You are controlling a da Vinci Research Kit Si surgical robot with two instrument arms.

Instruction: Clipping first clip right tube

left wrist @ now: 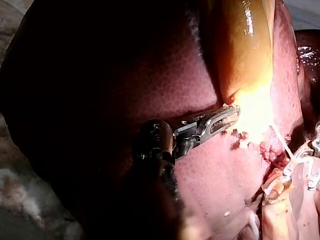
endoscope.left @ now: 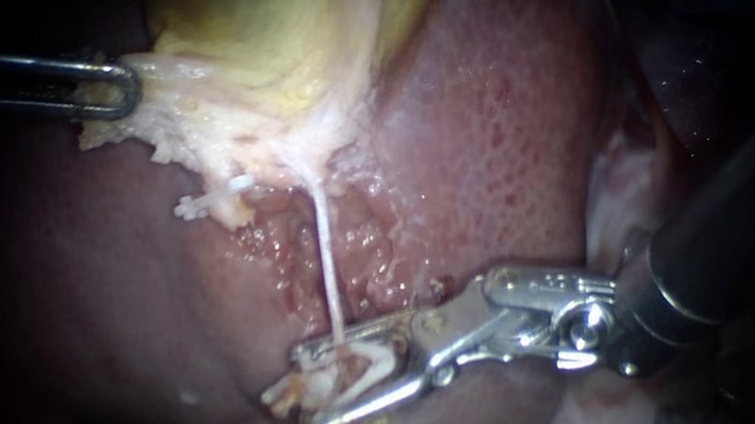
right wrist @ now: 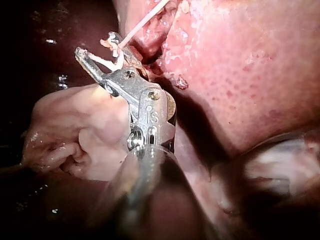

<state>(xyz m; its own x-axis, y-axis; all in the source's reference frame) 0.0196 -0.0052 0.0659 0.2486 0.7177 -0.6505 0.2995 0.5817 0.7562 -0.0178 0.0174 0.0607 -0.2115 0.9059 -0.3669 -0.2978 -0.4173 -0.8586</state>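
White clip (endoscope.left: 373, 359) sits in your right tool (endoscope.left: 313, 391), whose two halves stand apart and hold it astride the thin tube (endoscope.left: 325, 248), at its lower end beside the liver (endoscope.left: 503, 127). Your left tool (endoscope.left: 113, 86) is clamped on the pale edge of the gallbladder (endoscope.left: 275, 21).

Liver (left wrist: 210, 170) on pale surface (left wrist: 17, 195)

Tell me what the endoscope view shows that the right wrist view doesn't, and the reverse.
Only the endoscope: the left instrument at the yellow gallbladder's pale fringe. Only the right wrist: the full pale tissue lump beside the right instrument. Both: its jaws holding a white clip astride the thin tube, against the liver.
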